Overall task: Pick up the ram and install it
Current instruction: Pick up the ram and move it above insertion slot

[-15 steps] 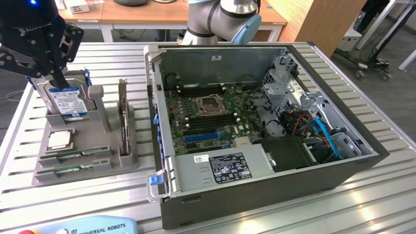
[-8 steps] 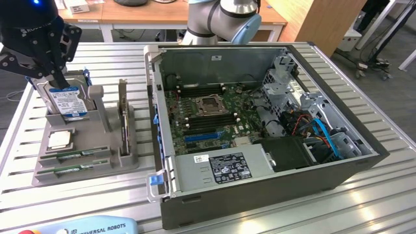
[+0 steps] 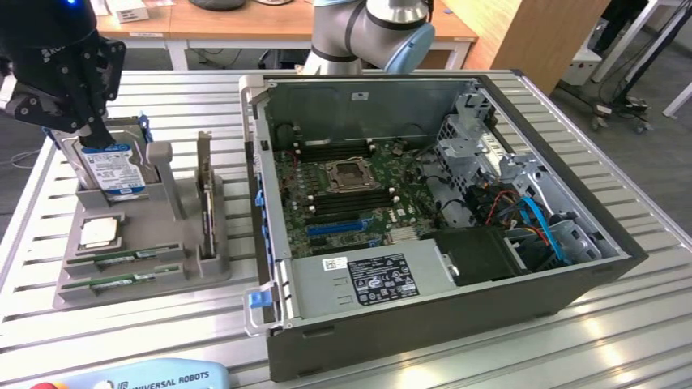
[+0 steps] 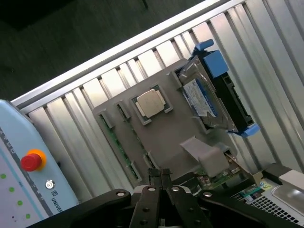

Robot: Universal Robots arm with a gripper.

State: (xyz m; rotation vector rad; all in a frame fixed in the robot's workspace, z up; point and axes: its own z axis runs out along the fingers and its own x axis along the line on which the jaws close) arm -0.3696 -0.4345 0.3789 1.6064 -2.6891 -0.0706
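Ram sticks [image 3: 135,258] lie untouched in slots of the grey holder [image 3: 162,233] beside the open computer case [image 3: 433,324]. The gripper [image 4: 160,175] hangs over the holder near the hard drive [image 3: 112,166], its fingers pinched together on nothing. Pickup and installation both remain.

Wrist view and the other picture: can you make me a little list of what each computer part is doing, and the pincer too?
pincer: shut, holding nothing, hanging over the grey holder
ram: two green sticks sitting in the holder's slots, not picked up
hard drive: standing upright in the holder, blue label showing
processor chip: lying flat in its square pocket
computer case: open on top, on the exterior view's right of the holder
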